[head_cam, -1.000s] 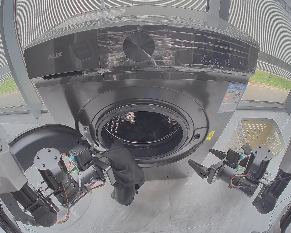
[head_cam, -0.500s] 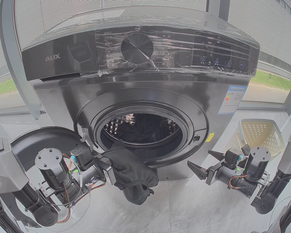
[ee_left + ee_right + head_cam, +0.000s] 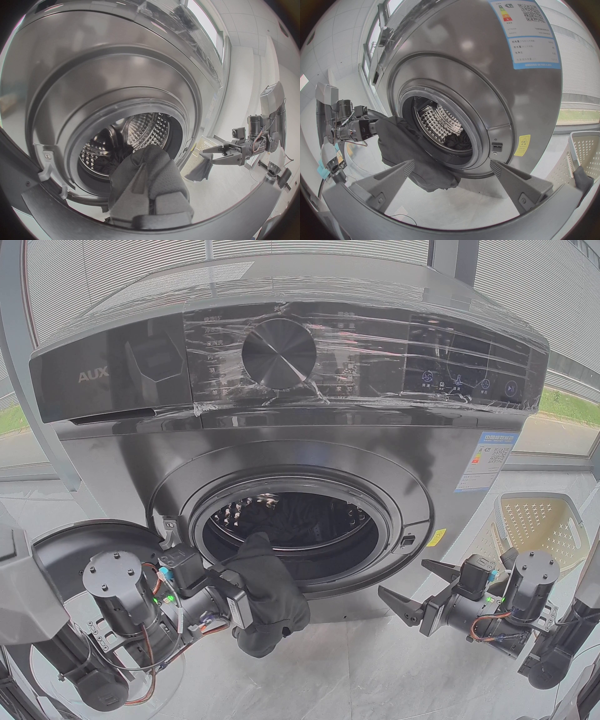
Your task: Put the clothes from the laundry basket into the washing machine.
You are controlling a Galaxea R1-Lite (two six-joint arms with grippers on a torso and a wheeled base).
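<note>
a black garment (image 3: 270, 596) sat at the lower left lip of the washing machine's (image 3: 300, 427) round opening, clenched in the left gripper (image 3: 149, 200), its bulk drooping outside. more dark clothes (image 3: 294, 521) lay in the drum. the door (image 3: 81, 546) stood open at left. the right gripper (image 3: 402, 577) hovered spread and empty near the laundry basket (image 3: 537, 521), a dark cloth (image 3: 582, 181) over its rim.
</note>
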